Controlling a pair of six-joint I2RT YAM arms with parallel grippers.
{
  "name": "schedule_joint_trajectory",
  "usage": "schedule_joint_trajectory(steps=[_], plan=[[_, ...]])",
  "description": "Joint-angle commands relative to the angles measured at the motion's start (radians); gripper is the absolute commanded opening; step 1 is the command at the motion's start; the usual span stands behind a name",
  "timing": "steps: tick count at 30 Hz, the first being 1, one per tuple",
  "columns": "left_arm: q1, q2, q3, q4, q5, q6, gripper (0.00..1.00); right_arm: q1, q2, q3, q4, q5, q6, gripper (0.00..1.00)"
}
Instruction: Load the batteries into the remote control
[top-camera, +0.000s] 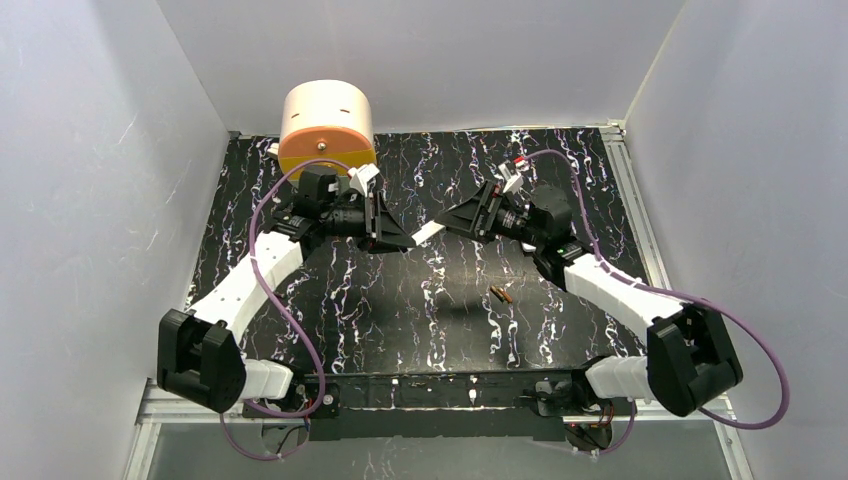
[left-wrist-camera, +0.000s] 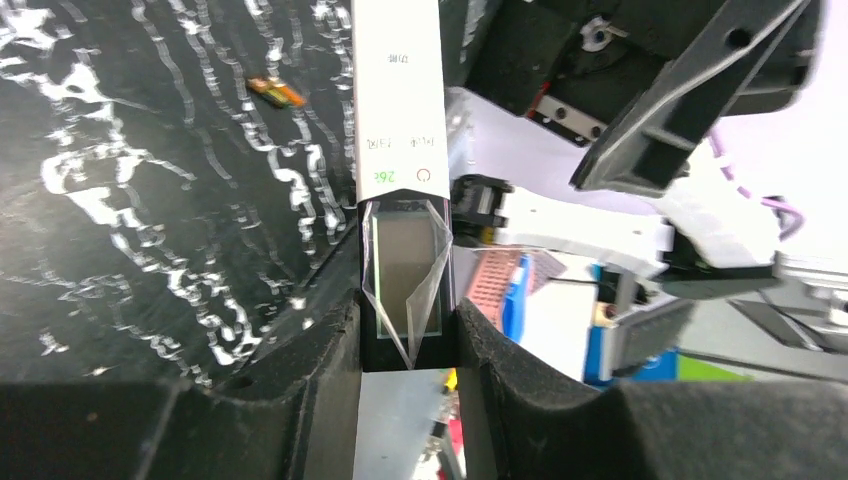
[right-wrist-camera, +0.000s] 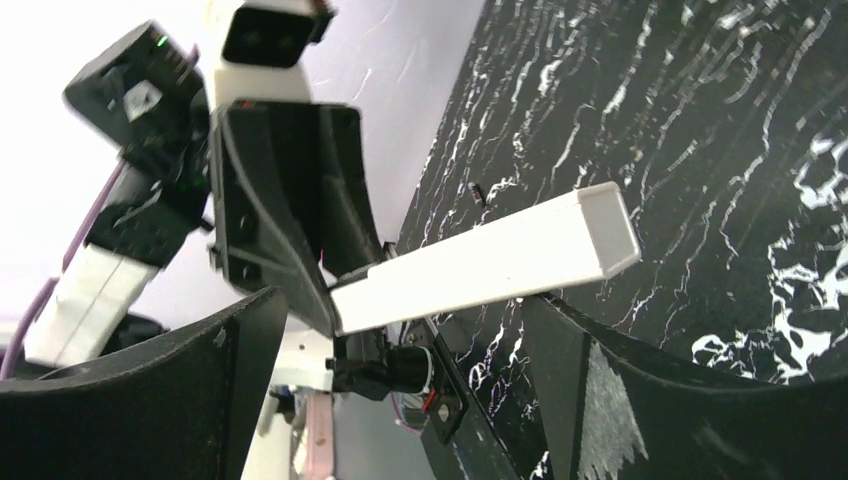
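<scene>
The white remote control (left-wrist-camera: 397, 110) is held in the air over the table's middle, its pale display window (left-wrist-camera: 405, 265) between the fingers of my left gripper (left-wrist-camera: 405, 312), which is shut on that end. In the top view the remote (top-camera: 428, 231) spans from the left gripper (top-camera: 393, 240) to the right gripper (top-camera: 468, 218). In the right wrist view the remote (right-wrist-camera: 480, 265) shows as a plain white edge crossing my right gripper (right-wrist-camera: 400, 300), whose jaws stand wide apart around it. The two copper-orange batteries (top-camera: 501, 294) lie side by side on the table, also in the left wrist view (left-wrist-camera: 277, 92).
A cream and orange cylindrical container (top-camera: 325, 128) stands at the back left of the black marbled table (top-camera: 400, 310). White walls close in the left, back and right sides. A tiny black bit (right-wrist-camera: 478, 192) lies on the table.
</scene>
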Motion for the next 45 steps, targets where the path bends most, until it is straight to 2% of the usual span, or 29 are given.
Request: schedule_joint_trajectory(steps=[1, 3, 10, 13, 19, 24, 25, 27, 28, 29, 30, 33, 35, 38, 41, 45], plan=[[0.027, -0.049, -0.012, 0.225, 0.247, -0.242, 0.00, -0.025, -0.055, 0.006, 0.135, -0.111, -0.088, 0.97], [0.030, -0.054, -0.023, 0.327, 0.274, -0.332, 0.00, -0.025, -0.052, 0.011, 0.148, -0.115, -0.073, 0.98], [0.031, -0.068, -0.003, 0.323, 0.273, -0.345, 0.00, -0.027, -0.032, 0.028, 0.171, -0.028, 0.062, 0.96], [0.031, -0.069, -0.006, 0.328, 0.273, -0.356, 0.00, -0.025, -0.014, 0.020, 0.261, 0.008, 0.170, 0.90], [0.031, -0.084, -0.014, 0.341, 0.279, -0.370, 0.00, -0.003, 0.058, 0.003, 0.434, 0.057, 0.392, 0.67], [0.032, -0.080, -0.008, 0.350, 0.268, -0.370, 0.00, 0.007, 0.080, -0.017, 0.514, 0.094, 0.519, 0.37], [0.032, -0.083, -0.010, 0.350, 0.257, -0.368, 0.11, 0.008, 0.077, -0.019, 0.511, 0.107, 0.536, 0.32], [0.031, -0.091, -0.012, 0.346, 0.228, -0.351, 0.52, 0.009, 0.064, -0.017, 0.481, 0.137, 0.554, 0.25], [0.031, -0.096, -0.009, 0.334, 0.209, -0.324, 0.69, 0.013, 0.052, -0.011, 0.424, 0.153, 0.553, 0.21], [0.032, -0.100, -0.006, 0.319, 0.181, -0.291, 0.79, 0.013, 0.041, 0.004, 0.340, 0.169, 0.550, 0.19], [0.031, -0.106, -0.003, 0.310, 0.156, -0.250, 0.84, 0.013, 0.033, 0.023, 0.253, 0.176, 0.543, 0.18], [0.028, -0.146, -0.017, 0.283, 0.012, -0.079, 0.88, 0.013, 0.021, 0.090, -0.064, 0.196, 0.531, 0.18], [0.006, -0.208, -0.064, 0.295, -0.145, 0.041, 0.88, 0.013, 0.030, 0.111, -0.182, 0.200, 0.558, 0.18], [-0.071, -0.254, -0.132, 0.347, -0.319, 0.188, 0.88, 0.023, 0.047, 0.103, -0.208, 0.201, 0.628, 0.18], [-0.139, -0.243, -0.145, 0.338, -0.390, 0.306, 0.87, 0.037, 0.053, 0.114, -0.231, 0.215, 0.662, 0.18], [-0.171, -0.236, -0.174, 0.366, -0.419, 0.353, 0.83, 0.042, 0.052, 0.124, -0.256, 0.215, 0.705, 0.18]])
